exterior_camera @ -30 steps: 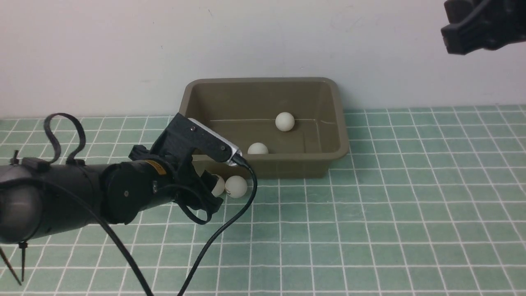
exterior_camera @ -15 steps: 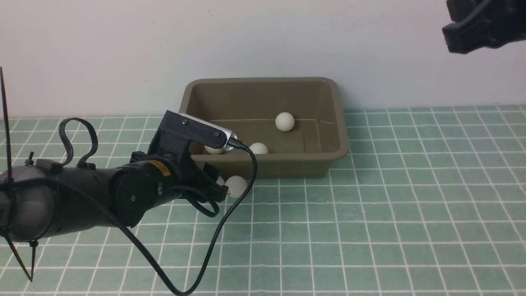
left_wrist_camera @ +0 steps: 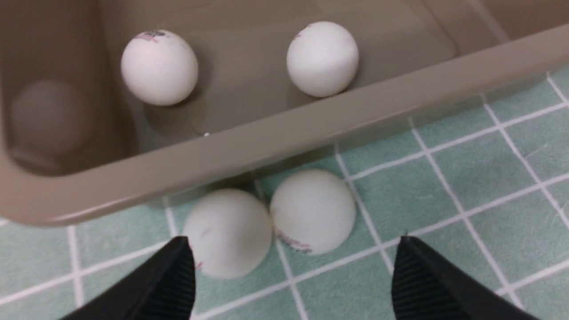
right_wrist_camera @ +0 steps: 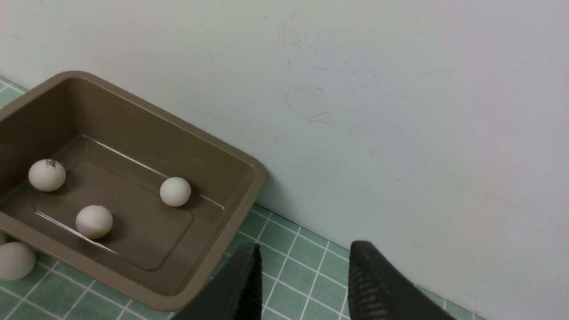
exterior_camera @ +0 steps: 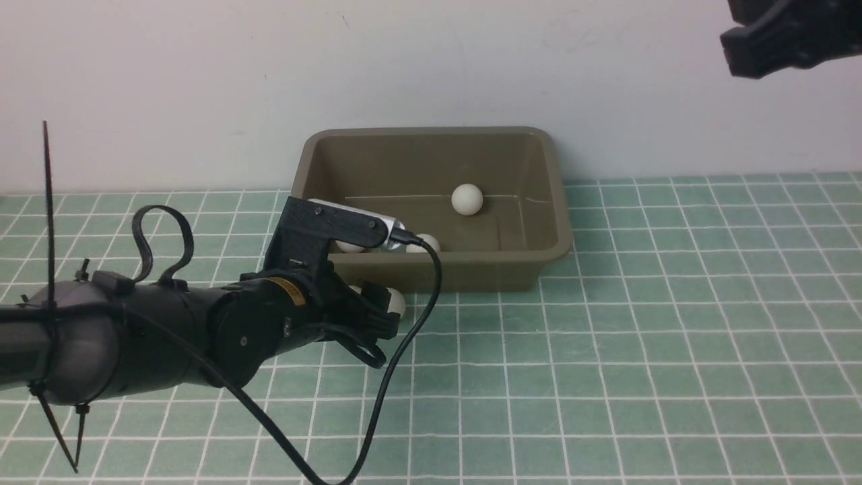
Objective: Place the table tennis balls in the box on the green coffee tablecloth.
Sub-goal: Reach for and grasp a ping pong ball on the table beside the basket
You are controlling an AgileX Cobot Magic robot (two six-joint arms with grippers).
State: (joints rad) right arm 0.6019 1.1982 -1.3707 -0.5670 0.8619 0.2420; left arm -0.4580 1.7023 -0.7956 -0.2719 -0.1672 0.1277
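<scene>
the task is judged a little over half done: three table tennis balls [right_wrist_camera: 175,191] are held in the box [exterior_camera: 471,273], and two loose balls [left_wrist_camera: 313,211] are left on the green coffee tablecloth [exterior_camera: 640,337]. the box is set at 12 o'clock on the cloth, against the wall [exterior_camera: 202,81]. inside it, one ball is seen near 1 o'clock and two along the near side, at 6 and 7 o'clock. the loose pair, touching each other, is lodged against the box's outer wall at 7 o'clock. the left gripper [left_wrist_camera: 291,249] is poised just short of them, jaws spread wide, nothing gripped. the right gripper [right_wrist_camera: 306,249] is raised at 2 o'clock, jaws apart and empty.
</scene>
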